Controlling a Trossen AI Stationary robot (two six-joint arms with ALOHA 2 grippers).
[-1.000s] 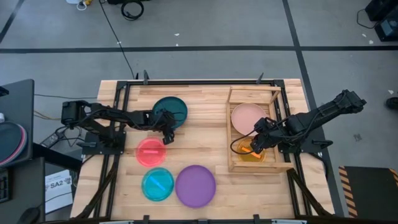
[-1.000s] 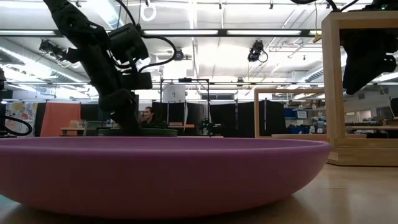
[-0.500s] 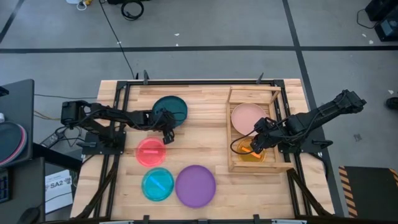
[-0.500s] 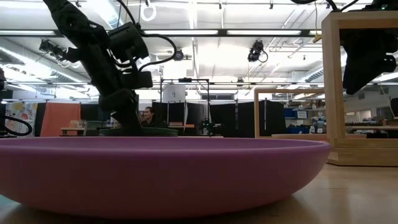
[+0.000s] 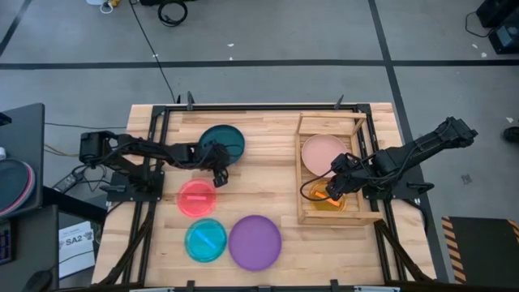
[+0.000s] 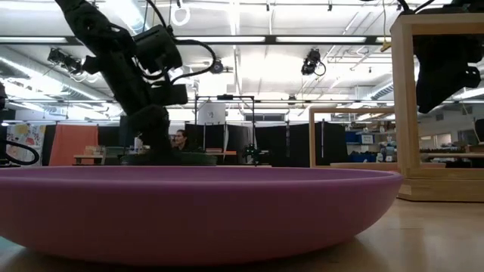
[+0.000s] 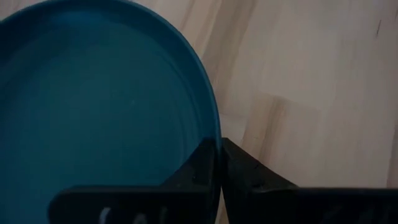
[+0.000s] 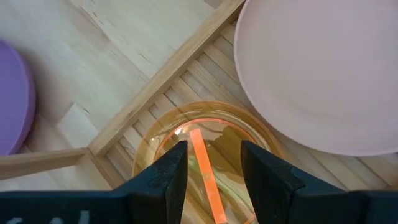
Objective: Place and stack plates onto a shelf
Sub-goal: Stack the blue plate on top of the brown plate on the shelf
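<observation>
A dark teal plate (image 5: 222,142) lies on the table at the far left, and my left gripper (image 5: 217,169) is shut on its near rim. The light-wood shelf (image 5: 305,174) stands on the right. It holds a pale pink plate (image 5: 323,152) at its far end and a translucent orange plate (image 8: 211,134) at its near end. My right gripper (image 8: 212,167) hangs open over the orange plate, one finger on each side of its middle. Whether it touches the plate I cannot tell. Red-pink (image 5: 196,197), cyan (image 5: 205,240) and purple (image 5: 255,242) plates lie flat on the table. My left gripper pinches the teal plate's raised rim (image 7: 216,127) at its near edge, one finger inside the rim and one outside. The fingers slant down from the table's near-left side and lie across the rim. The plate (image 6: 170,159) looks level on the table.
The shelf's raised rails and corner posts (image 6: 408,98) stand around my right gripper. Black frame bars (image 5: 154,162) run along both sides of the table. Bare wood lies between the teal plate and the shelf. A person (image 6: 180,140) shows in the room beyond.
In the low view my left arm has tipped a little at the teal plate's near rim. The plate lies where it was.
</observation>
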